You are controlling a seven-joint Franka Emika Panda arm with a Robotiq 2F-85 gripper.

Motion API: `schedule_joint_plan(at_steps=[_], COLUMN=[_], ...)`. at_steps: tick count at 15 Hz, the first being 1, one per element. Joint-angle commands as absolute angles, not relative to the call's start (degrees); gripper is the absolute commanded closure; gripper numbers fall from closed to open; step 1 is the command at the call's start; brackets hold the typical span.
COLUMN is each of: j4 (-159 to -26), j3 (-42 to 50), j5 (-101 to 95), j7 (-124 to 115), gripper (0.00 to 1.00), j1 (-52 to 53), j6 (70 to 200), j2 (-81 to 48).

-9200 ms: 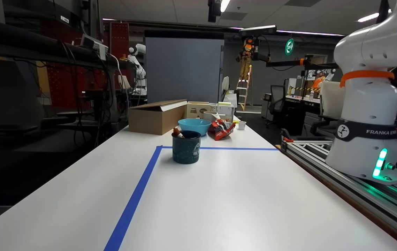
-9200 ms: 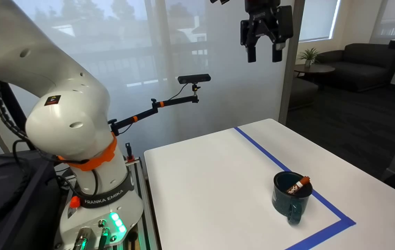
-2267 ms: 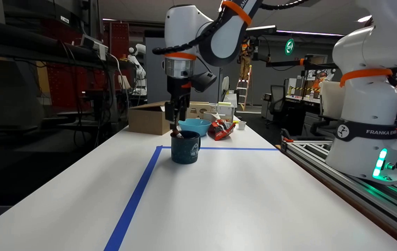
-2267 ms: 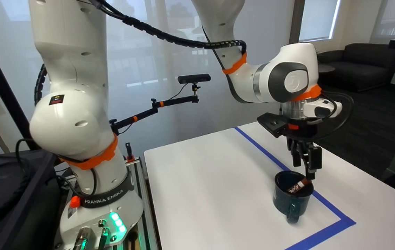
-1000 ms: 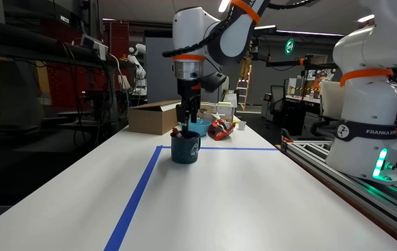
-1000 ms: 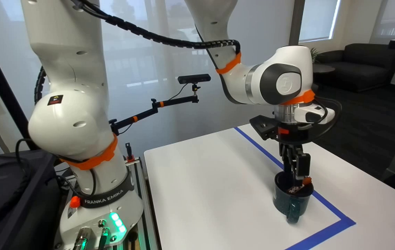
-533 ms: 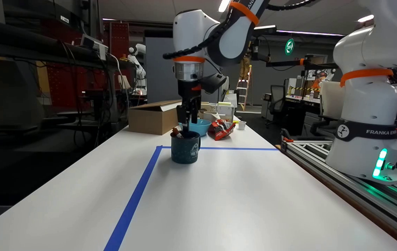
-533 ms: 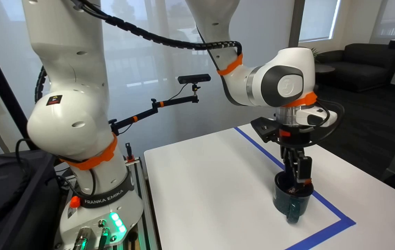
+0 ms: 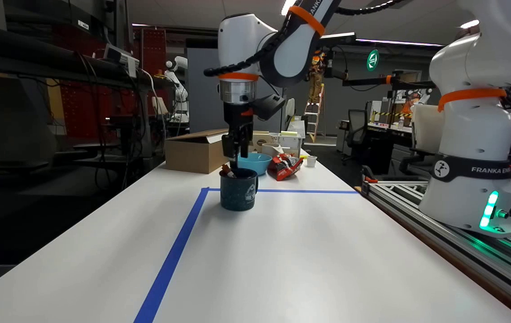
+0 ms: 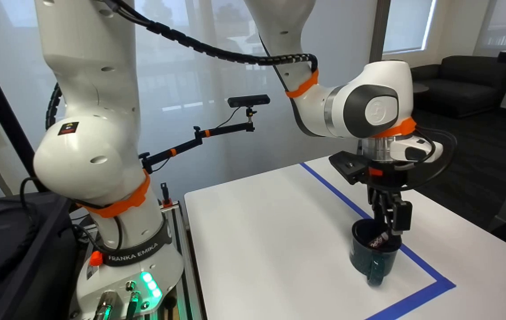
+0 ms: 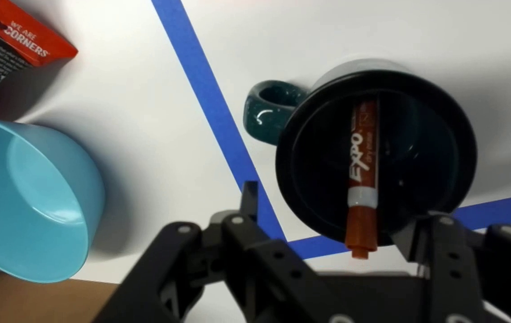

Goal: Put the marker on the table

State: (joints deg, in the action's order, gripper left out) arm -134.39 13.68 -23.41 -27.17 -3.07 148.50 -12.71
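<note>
While the marker (image 11: 363, 152) leaned in the teal cup (image 9: 237, 195) on the bench (image 9: 309, 264), the gripper (image 11: 328, 217) hung close by, jaws apart.

I've got the gripper (image 11: 329, 220) spread wide, one finger each side of the marker (image 11: 361, 179), gaps both sides. It's leaning in the dark teal cup (image 11: 372, 78), EXPO label facing me, orange-brown cap poking past the rim. Blue tape (image 11: 213, 103) turns a corner on the white table (image 11: 156, 112), and off left: a light blue bowl (image 11: 84, 179), red-and-black packet (image 11: 13, 45), brown cardboard (image 11: 35, 296).
</note>
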Motion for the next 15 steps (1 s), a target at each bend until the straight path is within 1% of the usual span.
schedule_joint_plan(at_steps=[1, 2, 3, 4, 5, 6, 11, 12, 14, 15], j4=[-131.78, -131.25, -130.65, -130.2, -129.85, -129.45, -128.09, -127.86, -127.64, -127.49], j3=[13.34, 13.3, 13.22, 13.11, 12.98, 12.93, 12.67, 12.61, 12.6, 12.57], j5=[-21.62, -21.56, -21.46, -21.25, -20.95, -20.87, -20.63, -20.54, -20.43, -20.35], j7=[-24.24, -23.92, -23.58, -23.16, -22.79, -22.69, -21.98, -21.84, -21.64, -21.6], gripper=[0.32, 0.3, 0.31, 0.29, 0.3, 0.28, 0.32, 0.34, 0.52, 0.52], j1=[-3.45, -3.39, -3.3, -3.25, -3.2, -3.09, -2.63, -2.58, -2.47, -2.42], j6=[149.23, 149.23, 149.24, 149.14, 149.02, 148.95, 148.62, 148.58, 148.51, 148.51], j2=[-14.7, -15.16, -15.69, -16.08, -16.38, -16.71, -17.85, -18.03, -18.19, -18.31])
